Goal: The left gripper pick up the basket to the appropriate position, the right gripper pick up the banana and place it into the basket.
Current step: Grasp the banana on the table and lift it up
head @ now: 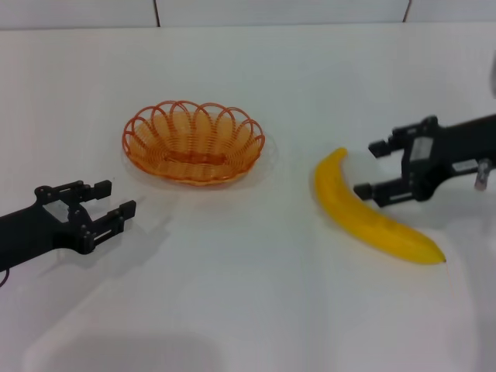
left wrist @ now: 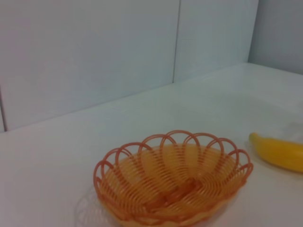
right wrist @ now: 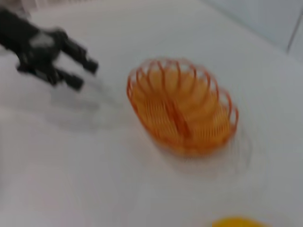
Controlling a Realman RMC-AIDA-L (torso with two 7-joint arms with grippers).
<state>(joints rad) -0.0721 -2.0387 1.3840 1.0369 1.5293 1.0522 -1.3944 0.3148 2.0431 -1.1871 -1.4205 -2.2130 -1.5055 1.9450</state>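
Two hands, both spread and holding nothing: left hand low on the white bench, aimed at the empty basket nearby, suggesting a rim grasp. Right hand is above the table beside the upper banana, apparently moving in to grasp it.

Basket: orange, translucent-looking; looped-wire pattern with a scalloped rim and concentric rings across the floor. Banana, right of the basket: uniform bright yellow, no markings visible. Left gripper, left of and nearer than the basket: black, with a pale grey patch on the body. Right gripper, right of the basket: black, bearing a small white label. Table under the basket: plain white, no pattern.
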